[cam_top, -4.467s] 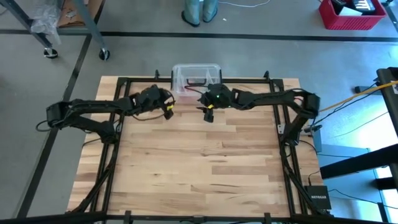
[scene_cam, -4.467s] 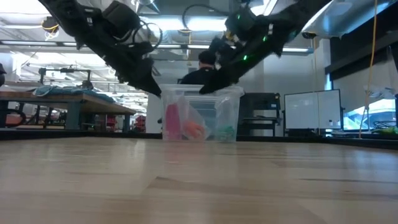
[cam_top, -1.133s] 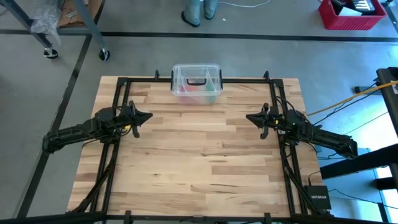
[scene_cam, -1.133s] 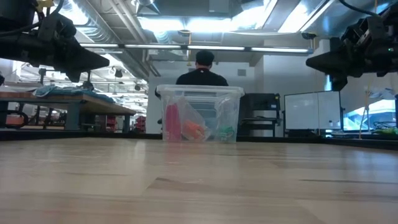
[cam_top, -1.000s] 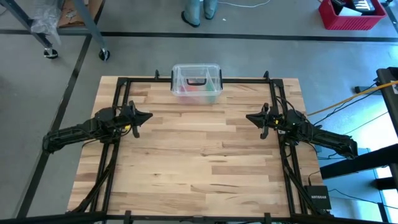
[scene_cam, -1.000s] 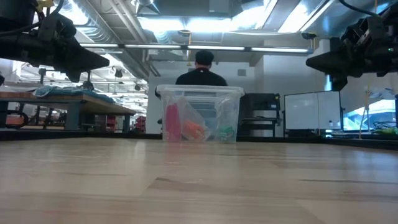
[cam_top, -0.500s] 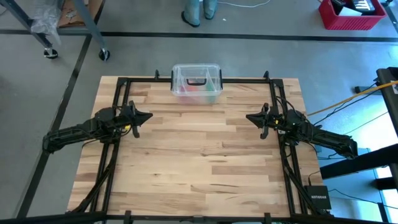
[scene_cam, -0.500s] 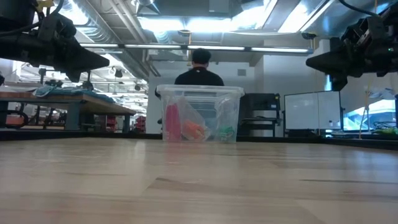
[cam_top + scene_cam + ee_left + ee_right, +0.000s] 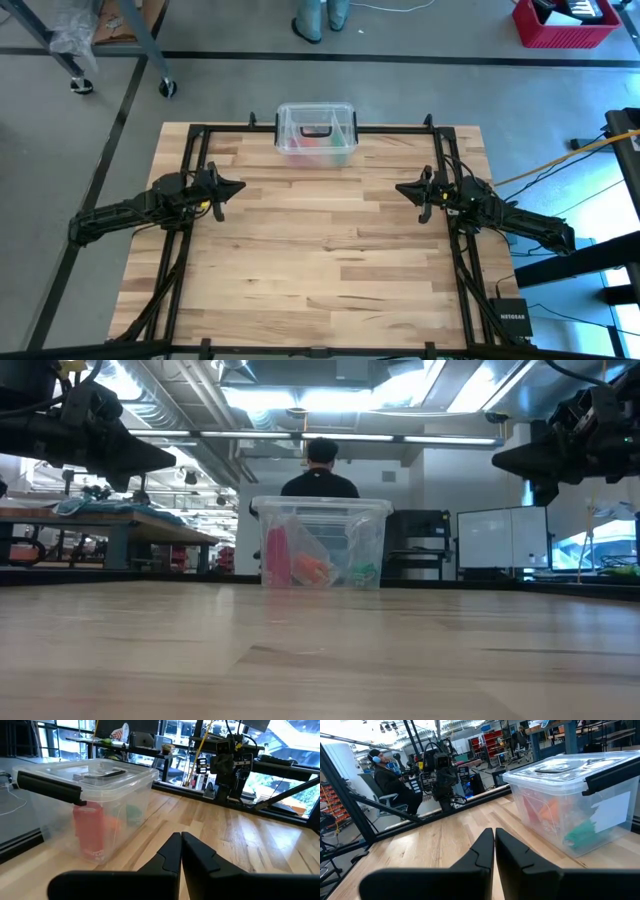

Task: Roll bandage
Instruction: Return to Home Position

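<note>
Left tool (image 9: 238,186), right tool (image 9: 400,187) withdrew, well apart from bandage (image 9: 580,834).

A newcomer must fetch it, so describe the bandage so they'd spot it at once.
The wooden table holds one clear lidded bin at the middle of one edge, away from the shut left gripper and right gripper at its sides. Inside it, the bandage is the only green bundle, next to orange and red things.

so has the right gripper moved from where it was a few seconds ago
Yes. The right gripper has pulled back from the bin toward the right side of the table, fingers shut.
</note>
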`<state>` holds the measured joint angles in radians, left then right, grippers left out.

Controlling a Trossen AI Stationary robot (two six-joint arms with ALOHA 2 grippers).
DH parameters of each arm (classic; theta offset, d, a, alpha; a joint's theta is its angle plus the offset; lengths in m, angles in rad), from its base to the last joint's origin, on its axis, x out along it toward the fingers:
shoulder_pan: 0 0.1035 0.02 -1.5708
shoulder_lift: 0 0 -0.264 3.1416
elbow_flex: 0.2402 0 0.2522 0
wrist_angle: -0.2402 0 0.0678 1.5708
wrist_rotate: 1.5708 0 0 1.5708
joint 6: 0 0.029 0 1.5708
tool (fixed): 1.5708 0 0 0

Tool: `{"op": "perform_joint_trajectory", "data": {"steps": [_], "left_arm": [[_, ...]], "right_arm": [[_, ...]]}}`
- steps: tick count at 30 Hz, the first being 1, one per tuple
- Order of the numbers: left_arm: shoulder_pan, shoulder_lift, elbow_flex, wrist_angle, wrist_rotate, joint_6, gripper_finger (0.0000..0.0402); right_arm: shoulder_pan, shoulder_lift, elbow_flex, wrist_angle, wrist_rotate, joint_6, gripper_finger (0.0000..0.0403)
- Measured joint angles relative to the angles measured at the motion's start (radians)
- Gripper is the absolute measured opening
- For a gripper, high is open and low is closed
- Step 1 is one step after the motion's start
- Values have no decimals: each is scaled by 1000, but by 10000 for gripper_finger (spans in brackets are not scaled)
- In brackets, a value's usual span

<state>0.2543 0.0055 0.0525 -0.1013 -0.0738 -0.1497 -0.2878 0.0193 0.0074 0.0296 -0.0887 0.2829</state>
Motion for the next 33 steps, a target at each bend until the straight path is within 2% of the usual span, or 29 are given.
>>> {"op": "perform_joint_trajectory", "data": {"steps": [33], "left_arm": [[0,0,0,0,0,0,5]], "right_arm": [[0,0,0,-1,0,0,21]]}}
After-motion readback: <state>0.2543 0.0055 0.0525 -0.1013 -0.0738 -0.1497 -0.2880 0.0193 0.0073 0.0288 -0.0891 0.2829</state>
